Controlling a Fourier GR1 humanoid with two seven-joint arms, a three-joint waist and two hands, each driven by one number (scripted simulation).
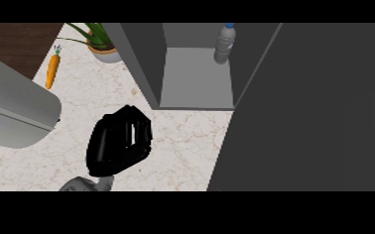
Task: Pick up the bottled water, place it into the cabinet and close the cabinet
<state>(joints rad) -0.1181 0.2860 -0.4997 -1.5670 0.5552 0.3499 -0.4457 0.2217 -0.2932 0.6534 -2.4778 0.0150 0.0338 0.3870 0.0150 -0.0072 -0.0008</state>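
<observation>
Black against pale marble, the left robot hand (121,141) was held over the surface (183,144) with fingers curled inward, holding nothing. Beyond it and to its right stood the grey cabinet (143,64), its dark door (300,119) swung open. The bottled water (225,43) stood upright inside, at the back right corner, well apart from the hand. A carrot (53,69) and a potted plant (102,47) lay beyond the hand's left; a grey appliance (22,114) sat nearer, just left.
</observation>
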